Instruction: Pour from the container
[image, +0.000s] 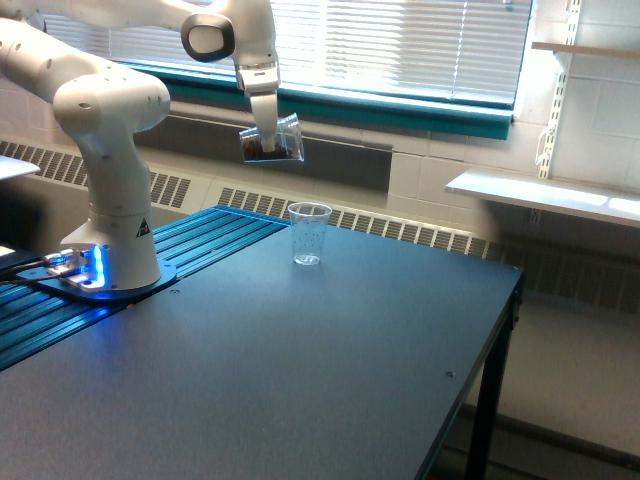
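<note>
The container (273, 141), a clear rounded plastic cup with dark brown granules in its bottom, hangs in the air, tipped far over, almost on its side, with its mouth toward the exterior view's right. My gripper (266, 128) is shut on the container from above. It hangs above and a little to the left of a narrow tapered clear cup (309, 234), which stands upright and looks empty on the dark table (330, 360). There is clear air between the two cups.
My white arm's base (110, 240) stands on the table's left side beside a blue ribbed panel (190, 250). The table's right edge (505, 330) drops off to the floor. A window with blinds and a radiator run along the back wall.
</note>
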